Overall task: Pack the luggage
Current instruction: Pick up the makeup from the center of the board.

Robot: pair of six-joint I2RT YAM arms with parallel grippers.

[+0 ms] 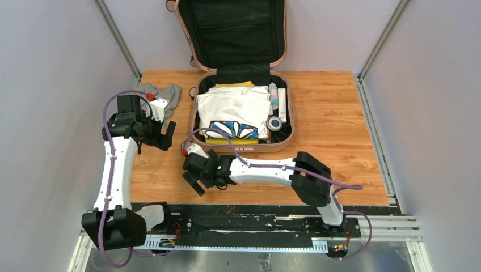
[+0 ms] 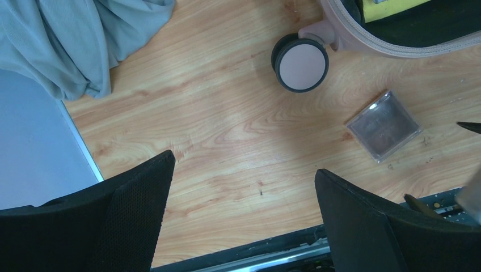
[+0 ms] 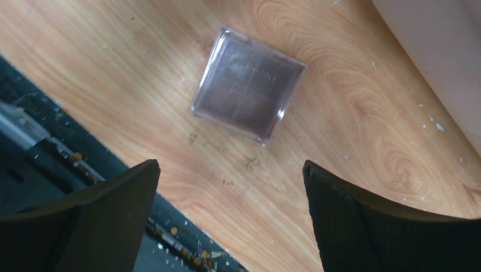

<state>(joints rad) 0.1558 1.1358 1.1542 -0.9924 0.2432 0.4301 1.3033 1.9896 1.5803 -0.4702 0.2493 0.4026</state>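
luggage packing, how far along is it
Done: folded clothes and toiletries lie in the luggage. In hand: nothing; left end effector open, right end effector open above a clear square case. Left: that case, the grey cloth on the table, and shutting the lid.

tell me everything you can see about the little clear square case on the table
The case is small, flat and square with rounded corners: clear plastic over a dark brownish inside split into four panels. Lettering on the lid is too blurred to read. It lies flat on the wooden table near the front edge, apart from the pink suitcase and its wheel. Nothing touches it; the open right end effector hangs above it.
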